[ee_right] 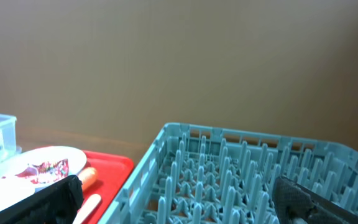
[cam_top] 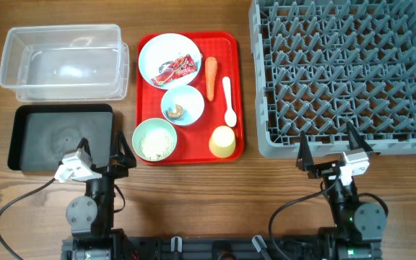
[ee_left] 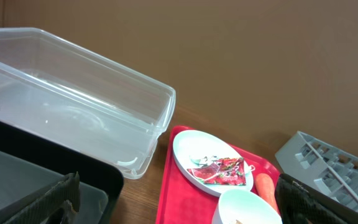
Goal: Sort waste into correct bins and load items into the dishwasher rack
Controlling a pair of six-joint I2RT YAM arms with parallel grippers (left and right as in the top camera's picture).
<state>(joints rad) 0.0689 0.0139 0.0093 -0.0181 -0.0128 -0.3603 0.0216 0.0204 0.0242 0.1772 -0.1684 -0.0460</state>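
Note:
On the red tray (cam_top: 191,148) a pale blue plate (cam_top: 157,50) carries a red wrapper (cam_top: 177,68). Beside it lie an orange carrot (cam_top: 211,78) and a white spoon (cam_top: 228,101). One bowl (cam_top: 186,97) holds a brown lump (cam_top: 175,112), another bowl (cam_top: 141,130) holds rice (cam_top: 155,143). A yellow cup (cam_top: 222,141) stands at the tray's near right corner. The clear tub (cam_top: 63,61) and black tray (cam_top: 60,137) sit left, both empty. The grey rack (cam_top: 345,72) fills the right, empty. My left gripper (cam_top: 103,152) and right gripper (cam_top: 329,148) hover open near the front edge, holding nothing.
The left wrist view shows the tub (ee_left: 73,106), the plate (ee_left: 191,152) and the wrapper (ee_left: 219,171) ahead. In the right wrist view the rack (ee_right: 247,168) lies directly ahead, with the carrot (ee_right: 87,176) at left. Bare wood lies along the front between the arms.

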